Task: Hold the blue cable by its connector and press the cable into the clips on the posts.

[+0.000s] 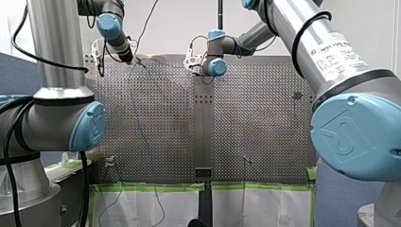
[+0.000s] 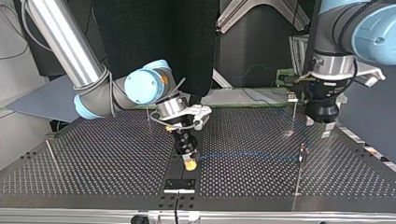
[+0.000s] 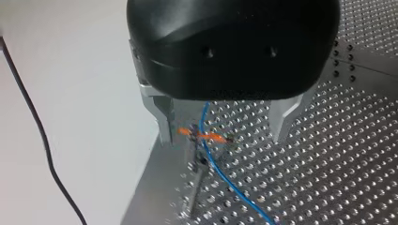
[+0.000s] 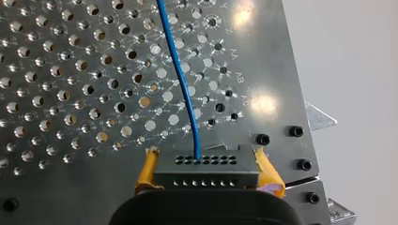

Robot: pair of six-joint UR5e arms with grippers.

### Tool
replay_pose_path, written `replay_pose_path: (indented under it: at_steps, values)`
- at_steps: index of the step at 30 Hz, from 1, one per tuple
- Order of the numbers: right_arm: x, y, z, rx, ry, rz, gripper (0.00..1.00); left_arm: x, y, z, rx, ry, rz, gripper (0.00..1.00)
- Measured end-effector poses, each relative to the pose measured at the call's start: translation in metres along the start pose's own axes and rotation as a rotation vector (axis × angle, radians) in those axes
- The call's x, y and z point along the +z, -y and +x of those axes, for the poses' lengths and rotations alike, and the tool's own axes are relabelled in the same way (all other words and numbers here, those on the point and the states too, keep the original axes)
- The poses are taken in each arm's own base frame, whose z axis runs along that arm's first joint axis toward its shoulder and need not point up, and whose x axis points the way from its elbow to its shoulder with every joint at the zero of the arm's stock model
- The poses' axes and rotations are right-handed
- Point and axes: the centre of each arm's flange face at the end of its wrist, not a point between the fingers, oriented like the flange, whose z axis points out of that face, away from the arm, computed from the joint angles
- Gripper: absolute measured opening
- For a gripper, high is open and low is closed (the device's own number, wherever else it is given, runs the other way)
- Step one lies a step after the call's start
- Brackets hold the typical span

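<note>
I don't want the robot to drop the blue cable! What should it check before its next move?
1. My right gripper shut on the connector: ok.
2. The blue cable runs smoothly out of the connector: ok.
3. My left gripper open, with the cable between its fingers: ok.
4. The cable pressed fully into the orange clip: cannot tell.

a robotics lab: my left arm (image 1: 52, 71) and my right arm (image 1: 331, 61), both industrial, stand at a perforated metal table (image 1: 265, 132) with thin posts (image 2: 298, 177), green tape (image 1: 151, 187) along its edge, a black curtain (image 2: 154, 37) behind it and a loose wire (image 3: 29, 108) hanging
</note>
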Motion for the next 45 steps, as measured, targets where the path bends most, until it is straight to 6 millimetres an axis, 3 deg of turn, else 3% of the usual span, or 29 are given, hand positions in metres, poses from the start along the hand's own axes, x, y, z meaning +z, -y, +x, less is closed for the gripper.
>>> replay_pose_path:
  at_steps: [15, 45]
  values:
    - [-0.002, -0.003, -0.002, 0.003, 0.018, -0.028, 0.00, 0.005, 0.015, 0.019, 0.132, 0.015, 0.047, 1.00]
    - [-0.004, -0.004, -0.004, 0.003, 0.032, -0.037, 0.00, 0.012, 0.024, 0.021, 0.298, 0.074, 0.040, 1.00]
